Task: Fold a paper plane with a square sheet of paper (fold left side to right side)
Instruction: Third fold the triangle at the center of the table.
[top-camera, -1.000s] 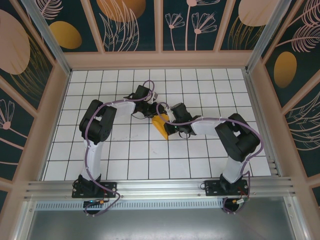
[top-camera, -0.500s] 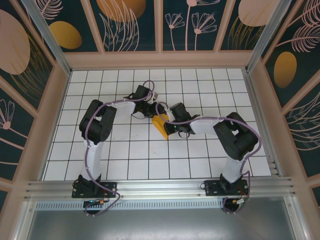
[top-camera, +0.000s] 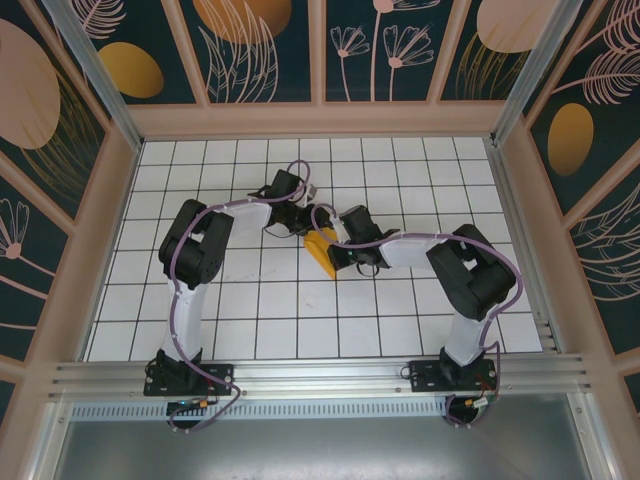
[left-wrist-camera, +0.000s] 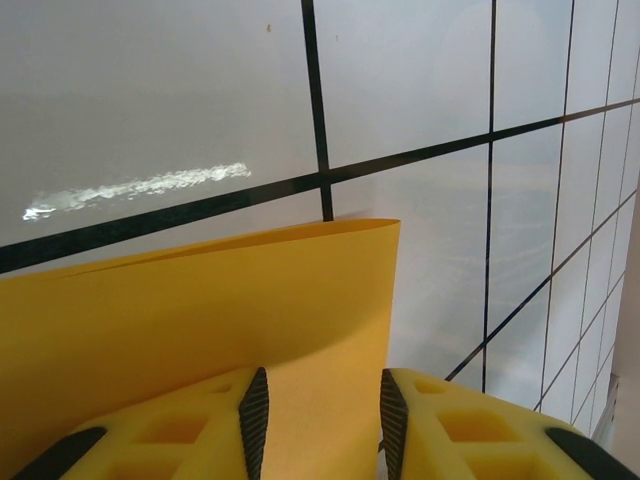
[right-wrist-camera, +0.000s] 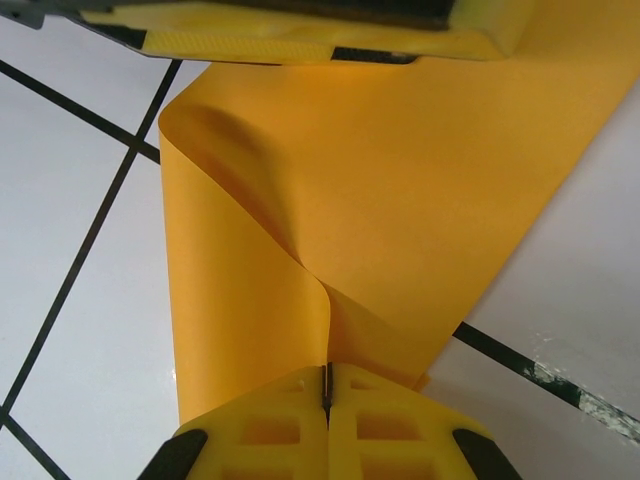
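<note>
Looking from above, I see the square sheet of paper (top-camera: 321, 251), orange-yellow and doubled over, near the tabletop's (top-camera: 250, 300) middle, half hidden under both wrists; my left-wrist view has my left pincer (left-wrist-camera: 322, 420) apart around its curled flap; my right-wrist view has my right pincer (right-wrist-camera: 327, 385) clamped on a buckled fold.

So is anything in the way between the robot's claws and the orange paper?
No, nothing visible is. The right gripper is shut on the square sheet of paper, pinching a fold of it. The left gripper has its jaws open, one on either side of the sheet, with only paper between them.
</note>
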